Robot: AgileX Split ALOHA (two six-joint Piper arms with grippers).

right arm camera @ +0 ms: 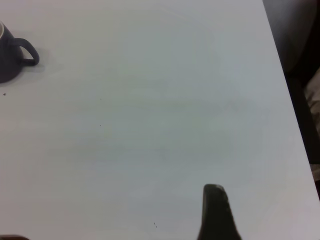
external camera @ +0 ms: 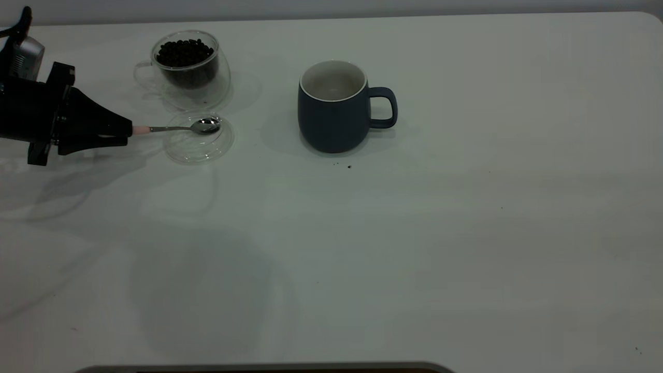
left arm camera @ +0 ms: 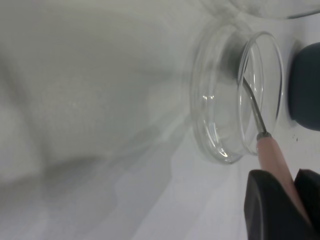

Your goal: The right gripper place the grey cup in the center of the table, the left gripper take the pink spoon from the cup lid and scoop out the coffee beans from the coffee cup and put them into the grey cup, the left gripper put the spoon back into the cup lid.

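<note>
Gripping the pale pink handle of the small teaspoon with a shiny metal bowl, the pink spoon [external camera: 181, 127], the left gripper [external camera: 127, 130], a black claw with two tapered fingers, reaches in from the left edge of the exterior view, its fingers closed on the handle end. The left wrist view confirms this: the two dark fingers [left arm camera: 267, 205] sit on either side of the pink handle [left arm camera: 276, 165], pressed against it. The spoon's metal bowl lies over the cup lid [external camera: 198, 150], a small round clear glass disc with a raised rim; whether the bowl touches the glass I cannot tell.

Just behind the lid, almost touching it, stands the coffee cup [external camera: 189, 70], a clear double-walled glass cup with a rounded body and a clear handle, holding a heap of dark, nearly black coffee beans [external camera: 184, 52].

To the right of both, well apart from them, the grey cup [external camera: 334, 111], a rounded slate-blue-grey ceramic mug with a white inside, stands upright on the large white table [external camera: 466, 233], its loop handle pointing right. A few dark specks [external camera: 348, 167] lie on the table just in front of it.

The right gripper [right arm camera: 216, 212] shows only as one dark finger in the right wrist view, over bare tabletop far from the mug [right arm camera: 15, 57]; I cannot tell how its fingers stand.
</note>
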